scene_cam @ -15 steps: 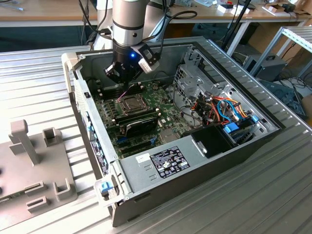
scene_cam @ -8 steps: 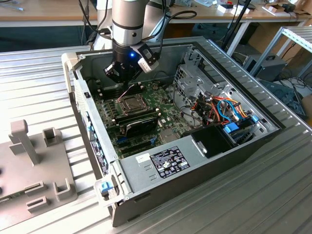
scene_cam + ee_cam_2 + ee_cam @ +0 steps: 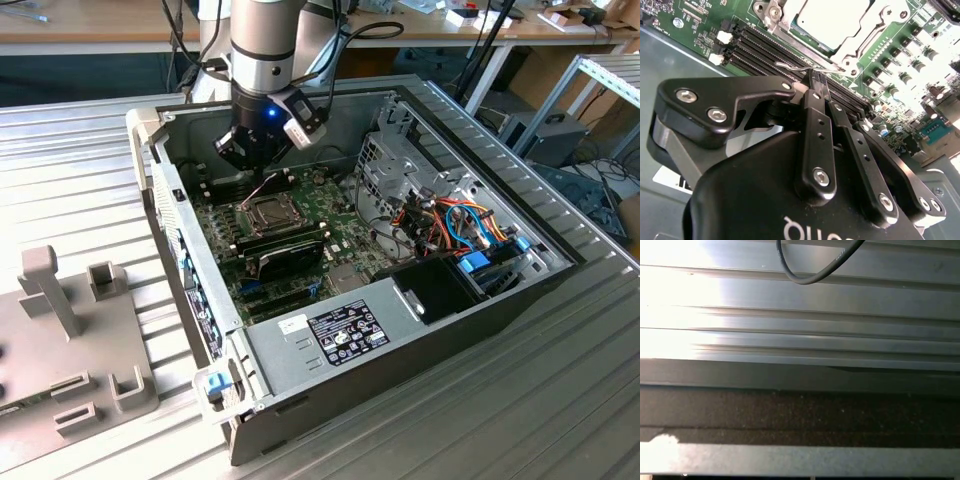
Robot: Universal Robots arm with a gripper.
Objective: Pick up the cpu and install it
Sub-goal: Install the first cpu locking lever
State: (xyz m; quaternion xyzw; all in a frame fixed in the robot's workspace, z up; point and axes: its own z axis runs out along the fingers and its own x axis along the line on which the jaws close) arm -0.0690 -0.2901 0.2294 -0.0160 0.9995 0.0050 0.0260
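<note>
1. One cpu (image 3: pixel 832 20) on record: a flat square chip with a pale metal top. In the second wrist view it lies flat inside the socket frame (image 3: pixel 856 50) on the green motherboard (image 3: pixel 900 57), so it appears to be seated already.
2. Handling (judgement): light, thin and rigid, with no give under pressure. The smooth metal top likely offers little friction. The contact face underneath and the socket below it are probably fragile, so tilting or dragging would be risky.
3. Where to hold (judgement): two opposite side edges, with the chip kept level. The frame surrounds it on all sides as it lies now, so those edges look hard to reach.
4. Claw state: the gripper (image 3: pixel 816 79) has its two fingers pressed together. I see nothing between them, so it carries nothing.
5. Position relative to claw: the chip lies just beyond the fingertips, near them but not touching. The tips sit over the middle of the memory slots (image 3: pixel 765 50), close beside the thin wire lever (image 3: pixel 795 65) that runs along the frame's near edge. I cannot tell whether the tips touch the lever.
6. Exterior view: the arm hangs inside the open computer case (image 3: pixel 150 170), over the board beside the socket. The long black expansion card (image 3: pixel 290 255) lies well apart from the claw.
</note>
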